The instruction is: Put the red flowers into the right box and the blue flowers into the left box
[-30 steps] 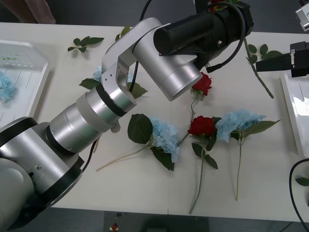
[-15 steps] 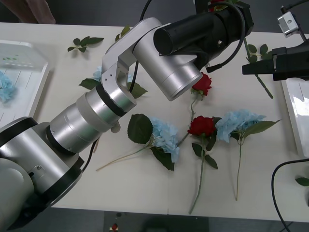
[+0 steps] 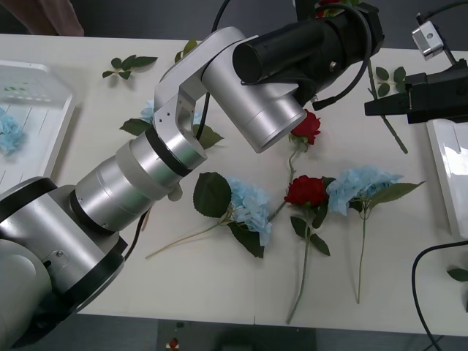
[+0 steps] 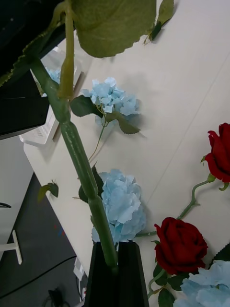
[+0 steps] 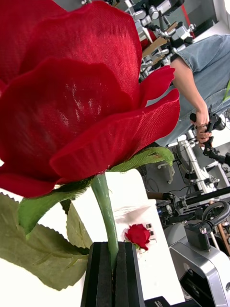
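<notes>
Right gripper point(image 4: 115, 261), clamped on 1 rose stem point(image 4: 81, 163), has shifted left from the right box point(image 3: 447, 172). Left gripper point(image 5: 114, 268) stays closed, holding 1 red rose point(image 5: 72, 96) above the table's far edge.

4 red flowers point(image 3: 306, 190), 4 blue flowers point(image 3: 248, 208)

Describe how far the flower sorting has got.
Done: one blue flower lies in the left box. In hand: the left gripper has its fingers shut on a red rose stem, and the right gripper on a green stem, apparently the same rose's. Left: two red roses and three blue flowers lie on the table, outside the right box.
</notes>
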Controlling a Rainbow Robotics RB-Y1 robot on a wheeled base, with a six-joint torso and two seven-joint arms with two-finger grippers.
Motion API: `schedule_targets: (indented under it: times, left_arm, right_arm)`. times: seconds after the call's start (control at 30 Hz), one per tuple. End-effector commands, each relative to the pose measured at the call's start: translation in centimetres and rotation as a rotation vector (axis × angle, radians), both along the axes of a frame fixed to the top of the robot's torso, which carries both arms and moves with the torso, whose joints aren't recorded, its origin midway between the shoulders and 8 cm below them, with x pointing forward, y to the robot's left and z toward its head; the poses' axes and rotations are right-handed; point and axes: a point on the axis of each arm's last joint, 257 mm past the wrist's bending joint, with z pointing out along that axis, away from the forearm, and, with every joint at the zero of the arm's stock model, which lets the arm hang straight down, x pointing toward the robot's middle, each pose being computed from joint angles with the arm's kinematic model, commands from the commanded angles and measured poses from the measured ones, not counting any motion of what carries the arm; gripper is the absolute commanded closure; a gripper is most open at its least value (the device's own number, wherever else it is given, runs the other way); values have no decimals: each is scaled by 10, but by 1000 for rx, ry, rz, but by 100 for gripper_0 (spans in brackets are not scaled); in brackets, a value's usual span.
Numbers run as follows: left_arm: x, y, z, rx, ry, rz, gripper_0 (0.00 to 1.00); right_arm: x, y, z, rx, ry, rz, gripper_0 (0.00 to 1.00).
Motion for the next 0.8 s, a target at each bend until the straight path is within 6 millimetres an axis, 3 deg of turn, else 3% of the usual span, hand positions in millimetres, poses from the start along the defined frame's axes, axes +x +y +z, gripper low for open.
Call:
schedule_targets:
  times: [0.03, 0.07, 0.1, 0.13, 0.17, 0.43, 0.57, 0.8]
  left_arm:
    - [-16, -17, 27, -20, -48, -42, 100]
    - [-16, -17, 27, -20, -48, -42, 67]
    - [-16, -17, 27, -20, -48, -42, 22]
    - [-16, -17, 27, -20, -48, -42, 6]
    - [-16, -17, 27, -20, -48, -42, 0]
    - [-16, -17, 27, -20, -48, -42, 0]
    - [-16, -17, 27, -20, -48, -42, 0]
    - [-16, -17, 27, -20, -48, -42, 0]
  right_arm:
    - [5, 5, 24, 15, -26, -11, 100]
    - [5, 5, 24, 15, -24, -11, 100]
    - [5, 5, 24, 15, -24, -11, 100]
    - [5, 5, 24, 15, -23, -11, 100]
    - [5, 5, 24, 16, -23, -13, 100]
    - [6, -2, 29, 26, -31, -26, 100]
    - [6, -17, 36, 22, -43, -53, 100]
    - [-1, -74, 43, -2, -41, -153, 100]
